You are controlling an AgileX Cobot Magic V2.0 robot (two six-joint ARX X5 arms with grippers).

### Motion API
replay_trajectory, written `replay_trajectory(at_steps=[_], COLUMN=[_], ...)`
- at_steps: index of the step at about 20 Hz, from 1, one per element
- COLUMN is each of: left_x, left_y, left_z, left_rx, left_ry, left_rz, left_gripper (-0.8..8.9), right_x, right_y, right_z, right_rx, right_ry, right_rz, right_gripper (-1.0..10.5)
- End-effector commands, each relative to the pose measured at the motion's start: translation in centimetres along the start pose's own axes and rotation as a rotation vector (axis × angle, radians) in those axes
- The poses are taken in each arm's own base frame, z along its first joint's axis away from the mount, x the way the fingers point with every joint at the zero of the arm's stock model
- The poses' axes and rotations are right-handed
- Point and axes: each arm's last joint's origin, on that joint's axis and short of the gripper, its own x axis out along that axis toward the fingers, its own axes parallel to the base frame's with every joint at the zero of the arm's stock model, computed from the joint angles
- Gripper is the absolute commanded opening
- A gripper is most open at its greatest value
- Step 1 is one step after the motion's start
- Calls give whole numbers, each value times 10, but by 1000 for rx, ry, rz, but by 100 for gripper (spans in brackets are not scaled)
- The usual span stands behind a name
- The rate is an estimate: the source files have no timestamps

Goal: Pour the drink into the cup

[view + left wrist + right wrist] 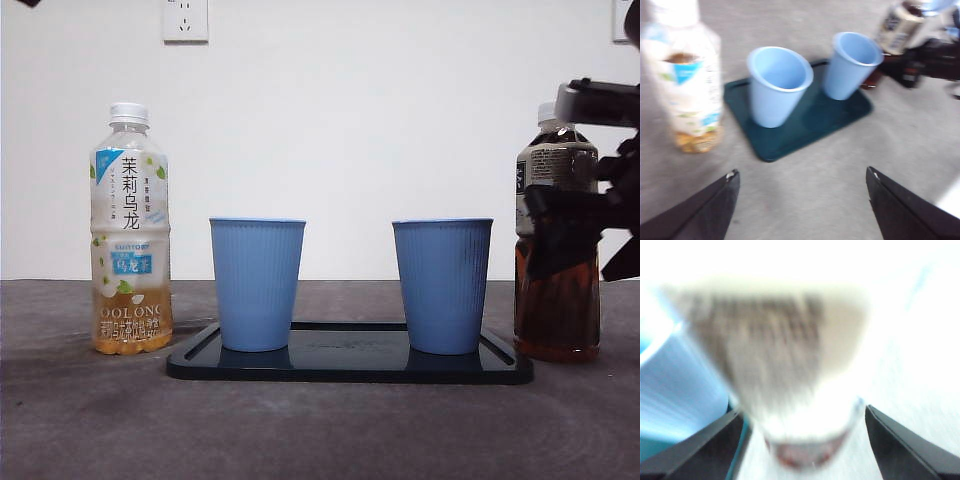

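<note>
Nearest the front camera lies a dark tray [350,368] on the grey worktop [90,420], set about midway between the worktop's left and right sides. Two blue ribbed cups stand upright on it, apart from each other: the left cup [257,283] by the tray's left end and the right cup [442,285] by its right end.

Starting from the worktop's left side, a clear oolong tea bottle [130,230] with a white cap stands upright off the tray, well apart from the left cup; only a shallow band of amber drink fills its base. Then come the tray and its two cups. Just past the tray's right end stands the dark tea bottle [556,250], upright on the worktop, white-capped and filled with brown drink to well above half.

At that bottle is the right gripper [585,215], coming in from the right side. Its wrist view is heavily blurred, but the bottle's label sits between the two spread black jaws; I cannot tell whether they press on it yet.

Back from the things, the left gripper [800,205] hangs over the worktop's near edge with its jaws released and wide, nothing between them.

On the white wall behind, a power socket [185,20] sits high up.
</note>
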Motion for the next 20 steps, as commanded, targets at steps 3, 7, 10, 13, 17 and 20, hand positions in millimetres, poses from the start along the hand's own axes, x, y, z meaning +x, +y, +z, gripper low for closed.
replay_trajectory(at_steps=[3,7,10,13,17,20], left_x=[11,35,56,79,103,114], left_y=[5,17,26,37,49,56], left_z=[17,23,23,8,-22,-38], left_rx=[40,28,40,38,15,7], left_ry=[-66,-18,2,-10,-90,-140], left_rz=[41,144,157,184,227,284], left_gripper=[464,568,568,568,568,567], right_x=[-34,-74,-96,-120,-151,-168], right_y=[2,9,12,13,13,15], right_z=[0,-6,-3,10,34,50], right_rx=[75,80,106,100,93,84], right_ry=[82,148,126,57,-43,-72], right_rz=[31,174,301,339,365,419], right_gripper=[389,388,388,387,387,387])
